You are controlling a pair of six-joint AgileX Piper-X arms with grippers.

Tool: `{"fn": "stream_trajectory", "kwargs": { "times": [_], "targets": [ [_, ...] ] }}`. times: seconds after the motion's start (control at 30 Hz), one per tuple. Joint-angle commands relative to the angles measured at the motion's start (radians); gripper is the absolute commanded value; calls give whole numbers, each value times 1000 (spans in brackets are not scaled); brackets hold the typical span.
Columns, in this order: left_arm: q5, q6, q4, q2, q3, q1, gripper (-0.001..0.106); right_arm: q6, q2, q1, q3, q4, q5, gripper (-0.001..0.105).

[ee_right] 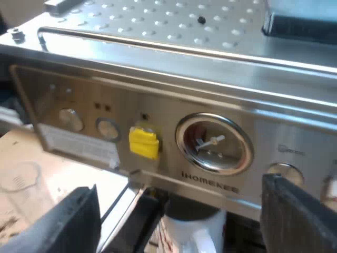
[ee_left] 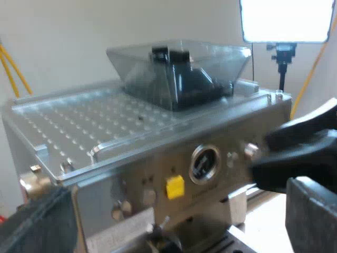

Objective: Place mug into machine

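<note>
Mug (ee_right: 202, 234): white, under machine (ee_right: 158, 89) front, apparently placed
Right gripper (ee_right: 184, 213): spread wide, empty
Left gripper (ee_left: 176, 221): spread wide
Remaining: retreat

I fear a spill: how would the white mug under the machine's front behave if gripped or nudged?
The mug looks like smooth, rigid ceramic, so it likely won't give and might slip in the open right pincer. It stands close under the espresso machine, so lifting could knock it on the metal; a nudge would probably slide it.
</note>
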Motion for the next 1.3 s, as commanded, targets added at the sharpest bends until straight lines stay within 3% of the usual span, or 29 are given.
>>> {"fn": "stream_trajectory", "kwargs": {
  "times": [0.03,0.13,0.17,0.2,0.37,0.47,0.83,1.0,1.1,1.17,1.2,1.3],
  "targets": [
    [-21,-47,-10,57,-54,36,81,-11,-43,-19,-10,67,-24,66],
    [-14,-88,-10,106,-86,79,81,11,-92,-67,-10,147,-35,66],
    [37,-91,-10,153,-119,154,81,23,-106,-83,-10,174,-40,66],
    [46,-91,-10,161,-124,161,81,26,-110,-88,-10,174,-43,66],
    [181,-91,18,222,-181,393,81,42,-259,-344,-10,382,-137,66],
    [192,-91,57,223,-189,471,81,47,-292,-496,-10,437,-226,66],
    [190,-91,198,221,-189,480,81,8,-383,-1002,65,494,-478,66],
    [190,-91,227,211,-189,480,81,-66,-457,-1085,82,553,-506,66],
    [190,-91,238,199,-189,480,81,-162,-537,-1089,94,607,-506,66],
    [190,-89,239,193,-189,480,81,-173,-570,-1089,99,623,-515,66],
    [103,-80,327,107,-189,480,81,-171,-623,-1089,102,650,-520,66],
    [28,-49,412,43,-189,480,81,-168,-711,-1089,102,694,-520,66]
  ]
}}
